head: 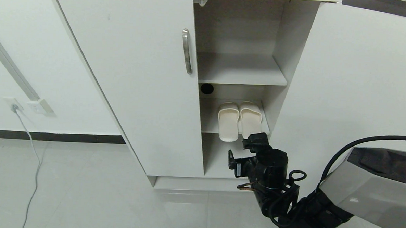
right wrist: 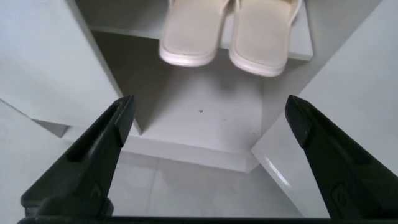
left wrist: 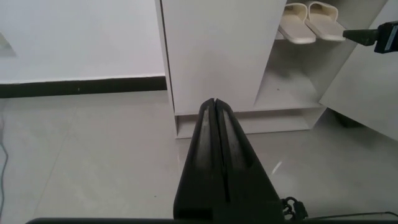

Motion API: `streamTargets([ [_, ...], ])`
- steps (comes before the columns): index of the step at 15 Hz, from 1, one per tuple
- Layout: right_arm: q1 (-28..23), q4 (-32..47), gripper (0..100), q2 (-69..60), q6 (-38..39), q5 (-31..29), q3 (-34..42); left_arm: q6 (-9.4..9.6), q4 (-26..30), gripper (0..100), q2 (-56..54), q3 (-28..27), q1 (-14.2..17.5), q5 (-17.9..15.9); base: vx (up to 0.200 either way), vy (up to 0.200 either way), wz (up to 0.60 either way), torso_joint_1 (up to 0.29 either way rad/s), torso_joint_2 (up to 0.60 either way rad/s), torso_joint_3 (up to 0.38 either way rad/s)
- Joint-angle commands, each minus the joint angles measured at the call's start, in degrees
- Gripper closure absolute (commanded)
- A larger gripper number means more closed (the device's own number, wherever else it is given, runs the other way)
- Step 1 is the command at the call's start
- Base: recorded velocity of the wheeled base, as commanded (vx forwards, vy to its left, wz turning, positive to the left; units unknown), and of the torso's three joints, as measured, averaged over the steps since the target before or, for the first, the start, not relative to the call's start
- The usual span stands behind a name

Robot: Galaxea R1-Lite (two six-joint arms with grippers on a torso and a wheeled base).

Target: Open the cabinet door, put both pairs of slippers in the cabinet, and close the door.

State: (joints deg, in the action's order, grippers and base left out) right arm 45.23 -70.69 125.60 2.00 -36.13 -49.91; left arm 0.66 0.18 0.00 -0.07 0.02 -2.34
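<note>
We look into a white cabinet (head: pixel 241 26) whose right door (head: pixel 348 82) stands swung open, giving access to the shelves. One cream pair of slippers (head: pixel 238 120) lies side by side on the middle shelf (head: pixel 208 117), toes inward, heels overhanging its near edge. Our right gripper (right wrist: pixel 209 106) hangs just in front of them and lower, jaws spread wide, holding nothing. Our left gripper (left wrist: pixel 214 102) hangs over the floor, fingers pressed together, seemingly idle while a second pair remains to go in

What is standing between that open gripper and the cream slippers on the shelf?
Nothing visible. The right gripper sits open just before the slippers, whose heels overhang their shelf; that side's cabinet door is swung aside.
</note>
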Motion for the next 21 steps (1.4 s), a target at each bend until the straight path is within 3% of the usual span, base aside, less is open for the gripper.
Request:
streamTargets([
  [1,0.0,0.1,0,-0.8,-0.1,0.0,0.1,0.04,0.0,100,0.1,0.1,0.1,0.0,0.0,0.0,0.0,0.0,0.0,0.0],
  [21,0.0,0.1,0,-0.6,0.0,0.0,0.7,-0.31,0.0,100,0.0,0.1,0.1,0.1,0.0,0.0,0.0,0.0,0.0,0.067],
])
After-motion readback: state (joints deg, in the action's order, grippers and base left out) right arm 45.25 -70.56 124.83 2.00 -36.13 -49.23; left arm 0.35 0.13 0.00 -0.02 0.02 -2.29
